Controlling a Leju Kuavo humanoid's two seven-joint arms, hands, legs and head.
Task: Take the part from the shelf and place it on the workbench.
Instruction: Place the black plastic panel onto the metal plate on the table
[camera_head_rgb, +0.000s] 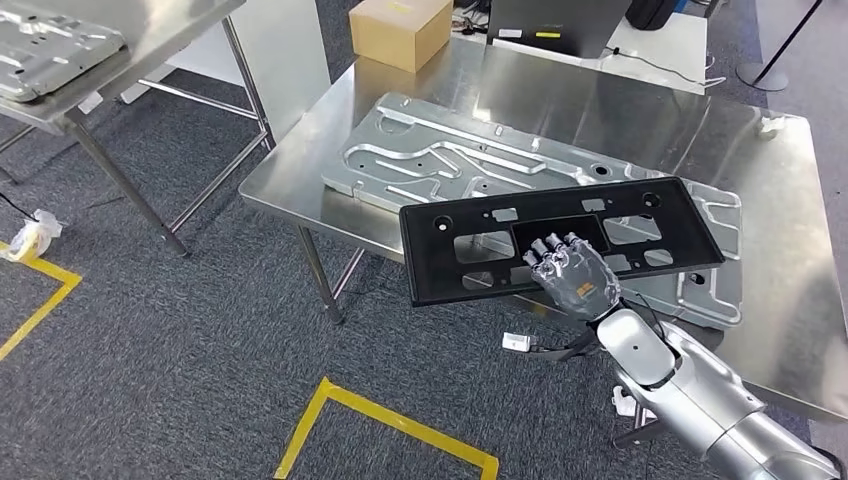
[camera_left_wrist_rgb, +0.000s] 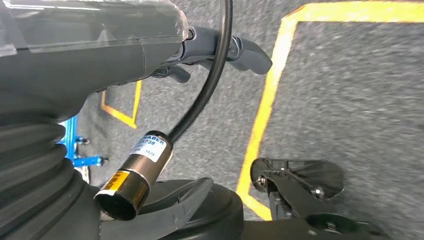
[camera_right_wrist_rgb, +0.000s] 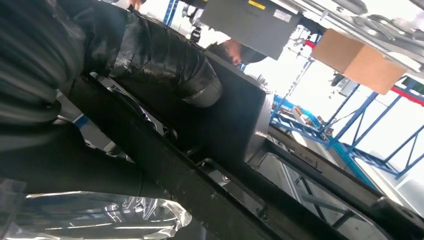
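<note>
Part: black plastic panel (camera_head_rgb: 555, 245) with cut-outs, gripped by my right hand (camera_head_rgb: 573, 275) at its near edge, held over the workbench (camera_head_rgb: 780, 300) edge.
Workbench load: stamped metal plate (camera_head_rgb: 470, 160); cardboard box (camera_head_rgb: 400, 30) at the far corner.
Right arm: reaching forward, fingers over the panel.
Left hand (camera_left_wrist_rgb: 220, 50): hanging above carpet; holding nothing.

My right hand (camera_head_rgb: 575, 275) covers part of the black panel (camera_head_rgb: 480, 225), which hides some of the metal plate (camera_head_rgb: 440, 160); my fingertips beneath it are hidden
</note>
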